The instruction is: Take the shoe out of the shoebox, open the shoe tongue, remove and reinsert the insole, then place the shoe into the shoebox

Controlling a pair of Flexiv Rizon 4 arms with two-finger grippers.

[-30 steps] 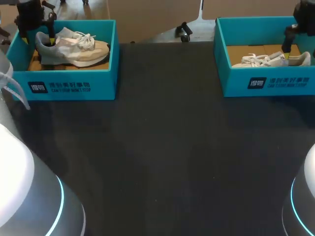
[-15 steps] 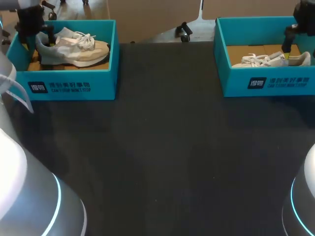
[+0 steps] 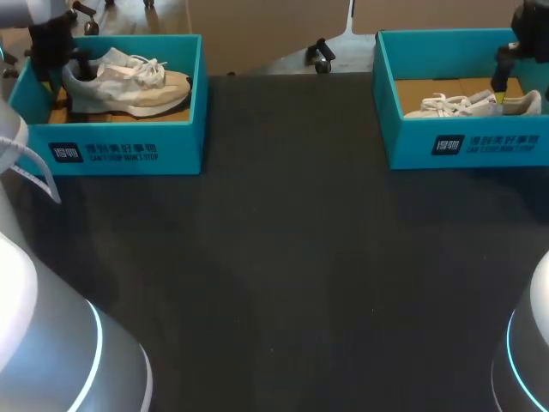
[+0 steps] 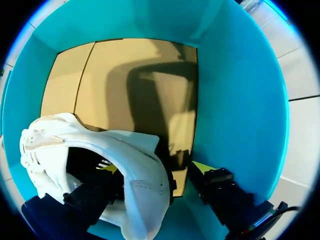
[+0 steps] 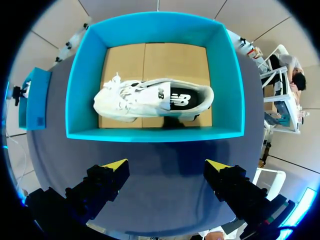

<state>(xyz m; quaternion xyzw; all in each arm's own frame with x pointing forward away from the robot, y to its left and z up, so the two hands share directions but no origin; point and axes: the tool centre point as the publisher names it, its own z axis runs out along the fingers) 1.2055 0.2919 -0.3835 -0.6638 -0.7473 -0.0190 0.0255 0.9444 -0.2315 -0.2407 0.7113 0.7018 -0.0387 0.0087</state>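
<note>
A grey and beige shoe (image 3: 129, 81) lies in the left teal shoebox (image 3: 120, 146). My left gripper (image 3: 69, 64) stands at its heel. In the left wrist view the left gripper (image 4: 155, 167) is open and straddles the white heel collar (image 4: 135, 165): one finger is inside the shoe, the other outside with a small gap to the heel. A white shoe (image 3: 467, 105) lies in the right teal shoebox (image 3: 467, 142). My right gripper (image 3: 500, 90) hangs over that box; in its wrist view the right gripper (image 5: 167, 167) is open and empty, well above the white shoe (image 5: 150, 97).
The dark table mat (image 3: 292, 257) stretches between the two boxes. The left box's teal walls (image 4: 240, 100) stand close around the left gripper. The right box's near wall (image 5: 155, 134) lies under the right gripper.
My left gripper has sunk lower onto the shoe's heel and its fingers have drawn slightly closer together. The right arm has not moved.
</note>
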